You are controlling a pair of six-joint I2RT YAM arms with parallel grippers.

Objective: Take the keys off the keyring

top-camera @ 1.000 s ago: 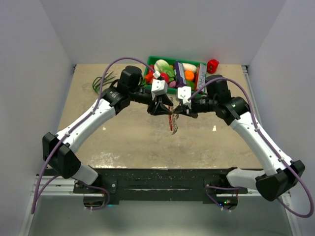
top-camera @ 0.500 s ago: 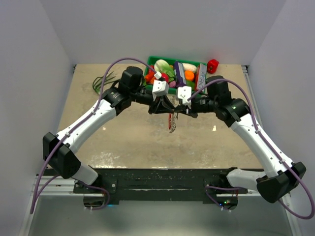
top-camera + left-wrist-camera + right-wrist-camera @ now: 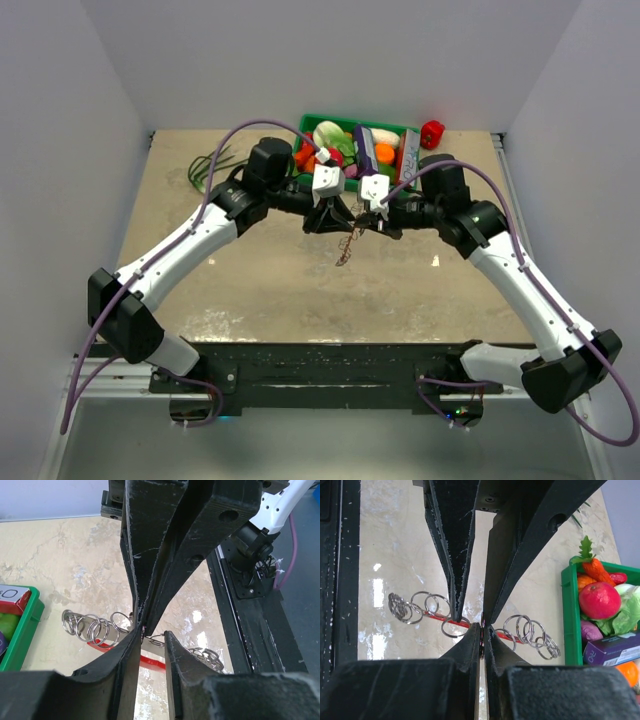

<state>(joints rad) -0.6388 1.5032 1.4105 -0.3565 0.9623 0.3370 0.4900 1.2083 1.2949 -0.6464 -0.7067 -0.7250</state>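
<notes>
From nine o'clock the left gripper [image 3: 334, 220] reaches in, jaws narrow around a wire link [image 3: 155, 641]; whether it truly pinches, I can't tell. The keyring [image 3: 344, 250], with its red tag [image 3: 151, 663], dangles at six o'clock below the meeting fingertips. From three o'clock the right gripper [image 3: 360, 224] is clamped tight on it.

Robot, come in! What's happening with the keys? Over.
Right gripper shut on the keyring bunch, hanging in the air. Left gripper: jaws a bit apart around it, grip unclear. Green bin off to the side, not in the way.
</notes>
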